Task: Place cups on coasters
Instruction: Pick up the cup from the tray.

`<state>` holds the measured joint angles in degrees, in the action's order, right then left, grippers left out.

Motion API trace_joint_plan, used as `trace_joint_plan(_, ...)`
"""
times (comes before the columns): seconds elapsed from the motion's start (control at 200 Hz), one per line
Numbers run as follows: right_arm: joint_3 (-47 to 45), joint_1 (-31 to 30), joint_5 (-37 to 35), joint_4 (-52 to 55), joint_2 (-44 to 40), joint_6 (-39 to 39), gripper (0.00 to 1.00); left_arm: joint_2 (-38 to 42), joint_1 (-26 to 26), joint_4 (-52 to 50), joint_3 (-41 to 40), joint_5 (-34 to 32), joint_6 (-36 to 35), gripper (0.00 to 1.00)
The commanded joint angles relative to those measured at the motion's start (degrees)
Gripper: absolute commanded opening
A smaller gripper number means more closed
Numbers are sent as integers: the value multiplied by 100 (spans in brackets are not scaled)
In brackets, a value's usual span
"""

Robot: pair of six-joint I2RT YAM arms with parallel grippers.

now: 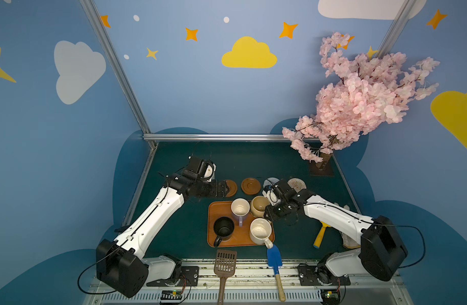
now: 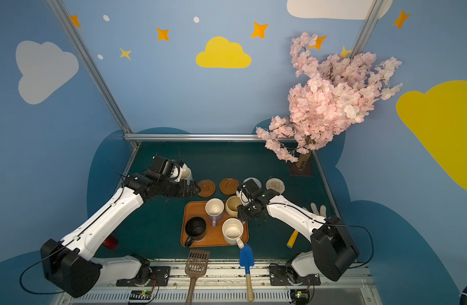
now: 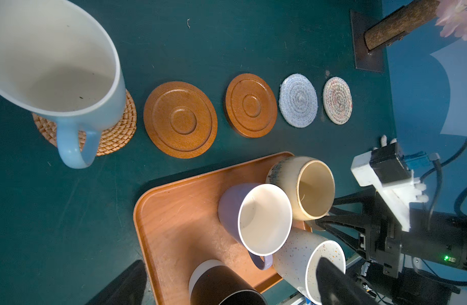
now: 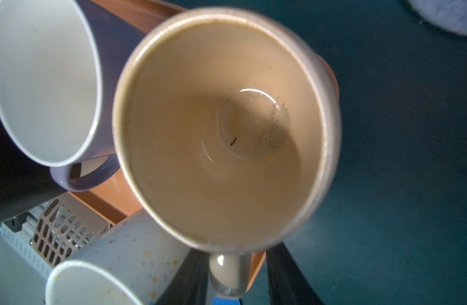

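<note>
Standing upright at the far right corner of the tray (image 1: 219, 211), the tan mug (image 4: 222, 126) is turned so that its handle (image 4: 229, 274) points straight back at the right claw (image 4: 236, 253). In the right wrist view the handle is seen between the two fingers. One finger (image 4: 187, 277) lies against the handle while a sliver of tray shows beside the other, so it cannot be told whether the handle is clamped or only straddled. The lavender mug (image 4: 42, 79) is just beside the tan one, on the side away from the right arm, so the handle side is left free. The grey rope coaster (image 3: 298, 100) and the cream rope coaster (image 3: 336, 100) lie bare on the bench (image 1: 174, 232) just past the tray's far edge, nearer the right arm than the left. A short carry away from the robot is judged to be all that is called for. The left claw (image 1: 224, 188) is spread wide and empty, near the blue mug (image 3: 55, 60), which is set on the rattan coaster (image 3: 113, 134).
</note>
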<state>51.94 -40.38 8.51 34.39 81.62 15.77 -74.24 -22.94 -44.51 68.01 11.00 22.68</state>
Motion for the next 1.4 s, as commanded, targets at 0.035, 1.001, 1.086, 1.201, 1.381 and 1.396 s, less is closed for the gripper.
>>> trace_joint_plan(0.035, 69, -48, -326, -55, 156, 12, 30, -55, 0, 21, -33, -63, -76, 100)
trace_joint_plan(1.001, 1241, -77, -831, 622, -377, -60, 0, 62, 182, 142, -145, -104, -178, 100)
trace_joint_plan(1.086, 1561, -42, -835, 648, -192, -206, 0, 155, 282, 297, -189, -1, -81, 100)
trace_joint_plan(1.201, 2229, 37, -759, 762, 318, -477, 0, 243, 501, 585, -285, 200, 122, 100)
trace_joint_plan(1.381, 3285, 94, -520, 824, 1239, -837, 0, 123, 647, 772, -260, 467, 227, 99)
trace_joint_plan(1.396, 3367, 91, -518, 824, 1314, -870, 0, 108, 650, 777, -250, 472, 223, 99)
